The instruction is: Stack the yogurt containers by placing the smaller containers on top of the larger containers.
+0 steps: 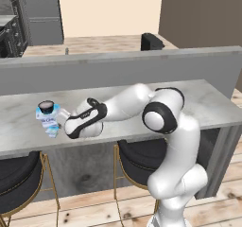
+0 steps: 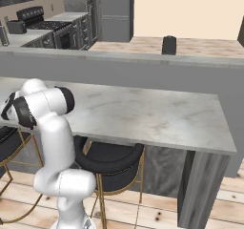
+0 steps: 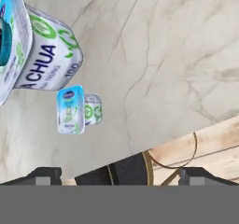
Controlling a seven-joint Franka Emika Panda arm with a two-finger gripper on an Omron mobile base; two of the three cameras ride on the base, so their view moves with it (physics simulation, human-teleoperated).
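Note:
A pale-blue-and-white tub (image 1: 46, 118) stands at the left end of the marble counter (image 1: 198, 103); it is the larger container. The dark round shape is its own top. In the hand view the tub (image 3: 49, 57) lies at the upper left, with its teal edge (image 3: 3, 41) at the frame's left border. The tiny pale-blue pack (image 1: 52, 132) rests on the counter in front of the tub, near the front edge, and appears again below the tub (image 3: 75, 109). My gripper (image 1: 63, 123) hovers just right of the containers, open and empty, its fingertips (image 3: 44, 175) spread wide.
A raised grey ledge (image 1: 118, 60) runs behind the counter, with a dark object (image 2: 168, 45) beyond it. Black stools with gold legs (image 1: 16, 178) (image 1: 137, 167) stand under the counter's front edge. The counter's bare marble (image 2: 157, 113) stretches to the right.

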